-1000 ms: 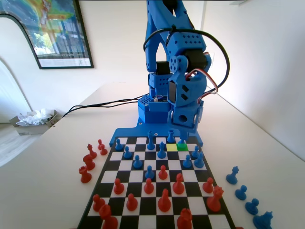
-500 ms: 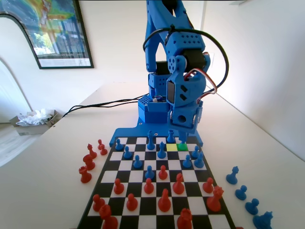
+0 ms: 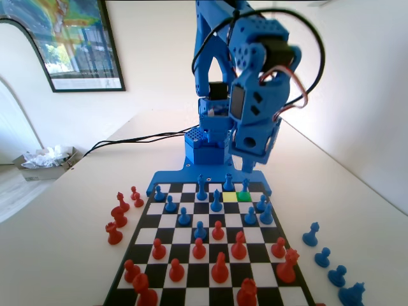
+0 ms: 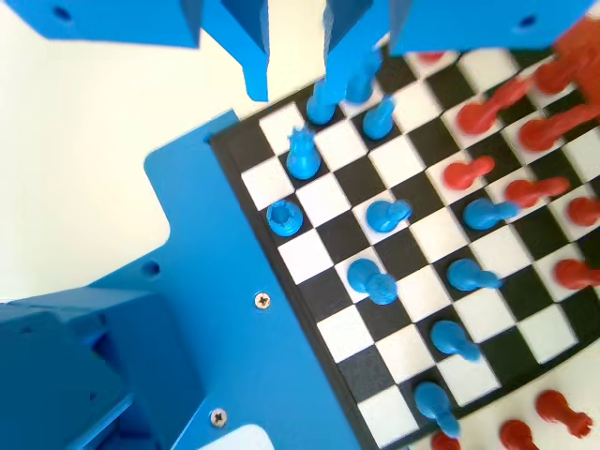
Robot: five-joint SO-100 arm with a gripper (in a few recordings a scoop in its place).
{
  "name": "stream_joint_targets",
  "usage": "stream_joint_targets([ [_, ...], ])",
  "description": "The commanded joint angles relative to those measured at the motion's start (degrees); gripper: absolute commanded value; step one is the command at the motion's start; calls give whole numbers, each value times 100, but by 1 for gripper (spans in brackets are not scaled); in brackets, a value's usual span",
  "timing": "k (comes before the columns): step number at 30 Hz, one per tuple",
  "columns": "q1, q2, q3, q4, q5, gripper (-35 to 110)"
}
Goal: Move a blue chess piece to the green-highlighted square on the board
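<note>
In the fixed view the end effector (image 3: 246,167) hangs above the far end of the board (image 3: 210,255), almost straight over the green-highlighted square (image 3: 243,197) and well clear of it. The blue chess piece (image 3: 245,185) stands upright at that square's far edge. From this low angle I cannot tell whether its base sits fully on the green or on the square just behind it. Just to the left of the green square is a paler yellow square (image 3: 229,197). Red pieces (image 3: 220,268) fill the board's near half, well away from the green square. In the wrist view the end effector (image 4: 300,66) looks down on the board's corner with its jaws spread and nothing between them. A cluster of blue pieces (image 4: 323,98) stands just under the right-hand jaw tip. My reading is that the piece is standing free, so the step in hand is lifting away from it. If it is on the green, what remains is to finish the lift away without brushing its neighbours. If not, a short re-grasp and nudge is called for. The fixed view gives height and the colour marking, and the wrist view gives the jaw gap.
</note>
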Motion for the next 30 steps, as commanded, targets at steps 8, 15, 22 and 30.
stream_joint_targets([
  [8,369,1107,-1784,1811,149,6],
  [15,1125,1890,-2892,2663,519,1],
  [22,2224,2663,-3146,2417,1099,1],
  [30,3226,2883,-2997,2004,1688,1],
])
